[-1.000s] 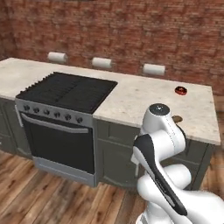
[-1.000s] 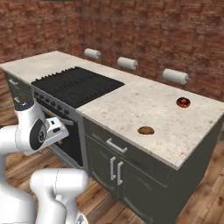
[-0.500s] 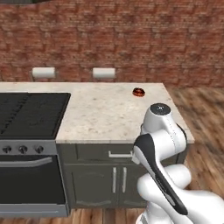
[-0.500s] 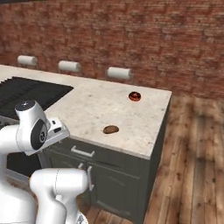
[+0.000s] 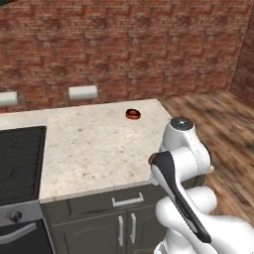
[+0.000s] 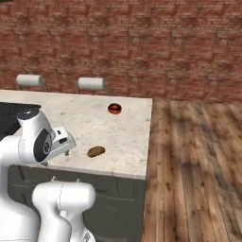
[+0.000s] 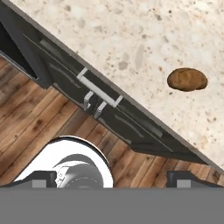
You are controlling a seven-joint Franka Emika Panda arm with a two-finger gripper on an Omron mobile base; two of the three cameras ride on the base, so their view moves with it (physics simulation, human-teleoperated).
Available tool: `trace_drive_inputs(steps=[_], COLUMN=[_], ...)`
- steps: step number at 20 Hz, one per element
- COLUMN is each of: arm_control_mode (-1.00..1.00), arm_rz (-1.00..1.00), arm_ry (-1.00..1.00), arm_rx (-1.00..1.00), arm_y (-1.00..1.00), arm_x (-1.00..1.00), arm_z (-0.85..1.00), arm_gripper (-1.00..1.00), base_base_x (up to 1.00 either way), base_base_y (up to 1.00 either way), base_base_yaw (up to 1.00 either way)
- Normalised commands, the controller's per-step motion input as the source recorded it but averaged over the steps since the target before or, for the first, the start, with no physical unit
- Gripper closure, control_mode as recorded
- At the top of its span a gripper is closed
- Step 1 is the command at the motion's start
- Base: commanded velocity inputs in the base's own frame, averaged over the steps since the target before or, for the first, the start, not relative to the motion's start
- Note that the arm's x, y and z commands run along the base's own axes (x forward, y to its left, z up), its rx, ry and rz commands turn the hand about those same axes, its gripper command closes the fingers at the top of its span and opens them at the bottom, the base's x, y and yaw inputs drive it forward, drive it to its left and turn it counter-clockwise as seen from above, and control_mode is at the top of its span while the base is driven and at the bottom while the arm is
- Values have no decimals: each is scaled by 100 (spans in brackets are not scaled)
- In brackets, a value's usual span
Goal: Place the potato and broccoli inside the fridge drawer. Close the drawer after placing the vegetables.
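Potato (image 6: 96,151) lies on the counter (image 6: 123,137) in right base and hand views; pincer (image 7: 109,179) apart.

A: What sits on the speckled worktop (image 5: 94,149)?
B: A small red-and-dark bowl (image 5: 133,114) near its far right corner, well apart from the black stove (image 5: 17,163) at the left.
A: And behind?
B: Two white stool backs in front of the brick wall (image 5: 124,44).
A: Below?
B: Dark cabinet doors (image 5: 111,225) with pale handles; the white arm (image 5: 183,163) rises at lower right, with wooden floor (image 5: 218,119) beyond.
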Motion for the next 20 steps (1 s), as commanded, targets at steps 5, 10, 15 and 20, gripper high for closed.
trace_drive_inputs(steps=[5,10,15,20], arm_control_mode=[100,-100,-100,-100], arm_rz=[0,-34,-61,-59], arm_ry=[0,-2,0,0], arm_rx=[0,6,11,9], arm_y=[0,6,0,0], arm_x=[0,37,51,77], arm_z=[0,-24,-48,-29], arm_gripper=[-100,-100,-100,-100], base_base_x=[38,5,0,0], base_base_y=[40,7,0,0], base_base_yaw=[-36,-7,0,0])
